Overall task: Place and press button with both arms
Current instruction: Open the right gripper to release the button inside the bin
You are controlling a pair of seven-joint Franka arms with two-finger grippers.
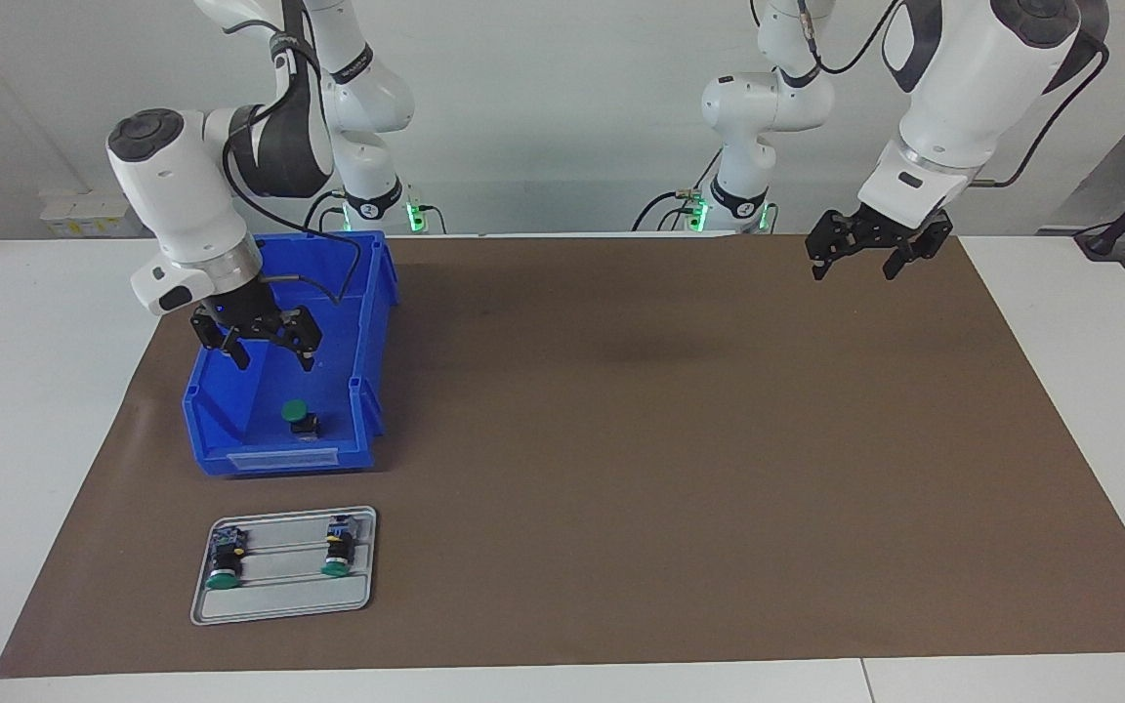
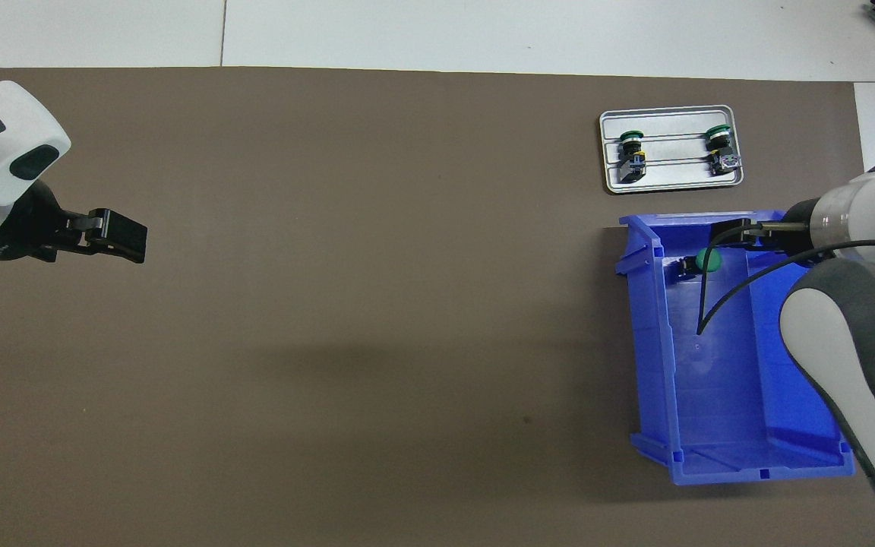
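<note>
Item — button [image 1: 301, 417]: small push-button switch, round green cap on a black cylindrical body. Location: on the floor of the blue bin [image 1: 372, 322], near the bin's labelled end, the end farther from the robots; it appears to stand tilted, cap uppermost. Nothing touches it.

Handling, as judged: light, rigid, hard plastic. The cap is smooth and domed and would likely slip or depress under a pinch, so the black body below the cap looks the better hold. The bin walls stand close, so a descent from straight above seems the safest approach. Being small and top-heavy, it may topple if nudged.

Companion items: two like buttons [image 1: 226, 559] lying on their sides in the grooves of a grey tray [image 1: 279, 610], which sits on the brown mat [image 1: 680, 459] just beside the bin, farther from the robots.

Right claw [image 1: 265, 337]: over the bin's interior, above the button and clear of it — pointed down, fingers spread, empty. The forearm leans in over the bin's rim toward the robots' end.

Left claw [image 1: 863, 256]: raised over the mat's edge at the left arm's end of the bench, well apart from bin and tray, spread and empty; this arm waits.
</note>
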